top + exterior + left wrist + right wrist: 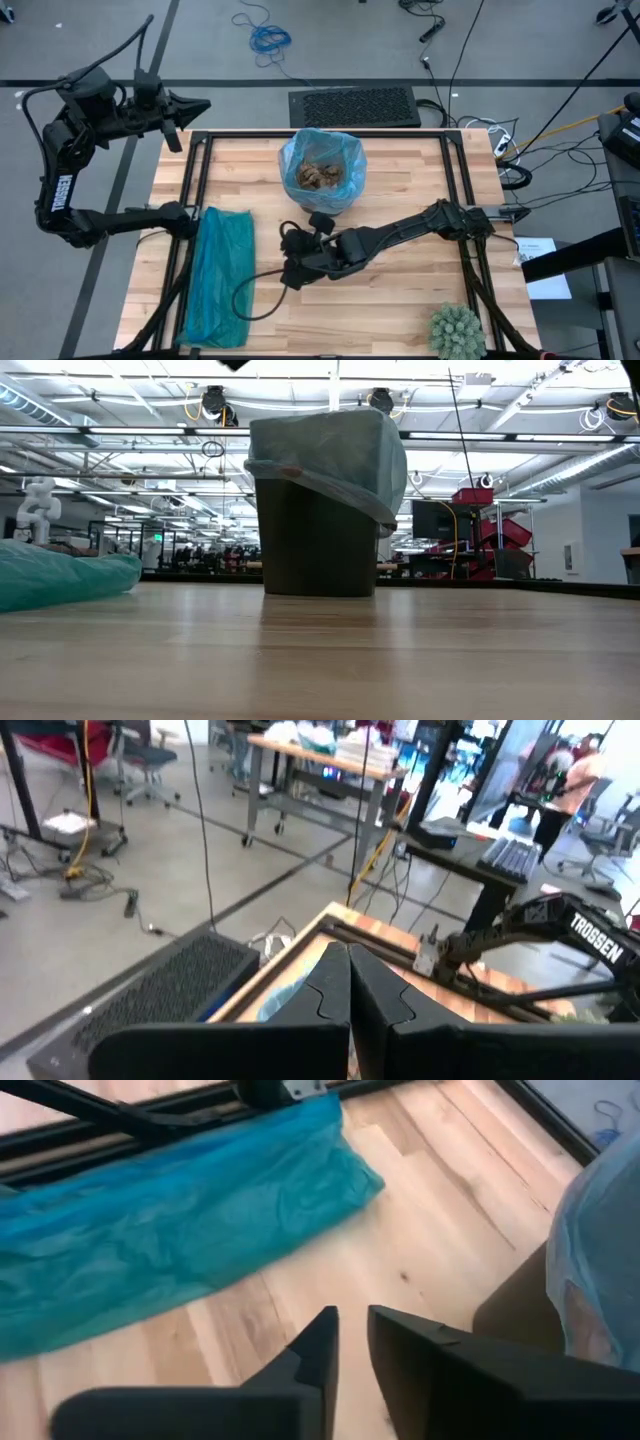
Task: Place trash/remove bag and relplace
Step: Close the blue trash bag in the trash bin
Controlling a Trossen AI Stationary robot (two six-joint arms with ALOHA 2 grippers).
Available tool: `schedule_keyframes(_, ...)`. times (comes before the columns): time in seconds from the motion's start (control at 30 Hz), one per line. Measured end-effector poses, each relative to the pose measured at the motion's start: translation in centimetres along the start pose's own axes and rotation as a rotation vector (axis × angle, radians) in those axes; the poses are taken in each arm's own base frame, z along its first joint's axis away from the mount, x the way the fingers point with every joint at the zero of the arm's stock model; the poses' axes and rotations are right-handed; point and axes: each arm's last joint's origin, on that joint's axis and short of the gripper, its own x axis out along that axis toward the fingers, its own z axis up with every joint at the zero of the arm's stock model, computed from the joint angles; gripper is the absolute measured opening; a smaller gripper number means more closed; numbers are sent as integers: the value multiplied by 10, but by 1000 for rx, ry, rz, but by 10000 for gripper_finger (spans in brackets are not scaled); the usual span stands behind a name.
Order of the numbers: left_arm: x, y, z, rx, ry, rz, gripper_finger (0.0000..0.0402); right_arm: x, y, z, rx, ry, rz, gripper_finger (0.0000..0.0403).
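A small dark bin [322, 195] stands on the table's far middle, lined with the pale blue bag [300, 160], whose rim folds over the bin's edge [330, 455]. Brown crumpled trash [322, 175] lies inside it. My right gripper [288, 262] hangs above the bare wood just near of the bin, between it and the teal bag; its fingers [322, 1342] stand a narrow gap apart with nothing between them. My left gripper [197, 104] is raised beyond the table's far left corner, shut [349, 982] and empty.
A darker teal plastic bag [218, 275] lies flat along the table's left side [160, 1230]. A spiky green ball [457, 332] sits at the near right corner. Black frame rails [195, 170] run along the table's edges. A cable [250, 290] loops by the right gripper.
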Motion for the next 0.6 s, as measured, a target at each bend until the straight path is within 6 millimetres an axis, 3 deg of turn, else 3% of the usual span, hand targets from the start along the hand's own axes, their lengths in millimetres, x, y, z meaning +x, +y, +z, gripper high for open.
schedule_keyframes(0.3,-4,-2,-3,4,22,-7,0,10,0,-4,-15,18,-23,120)
schedule_keyframes(0.6,-3,-1,-3,3,26,-7,0,15,-17,-12,-101,137,-133,126)
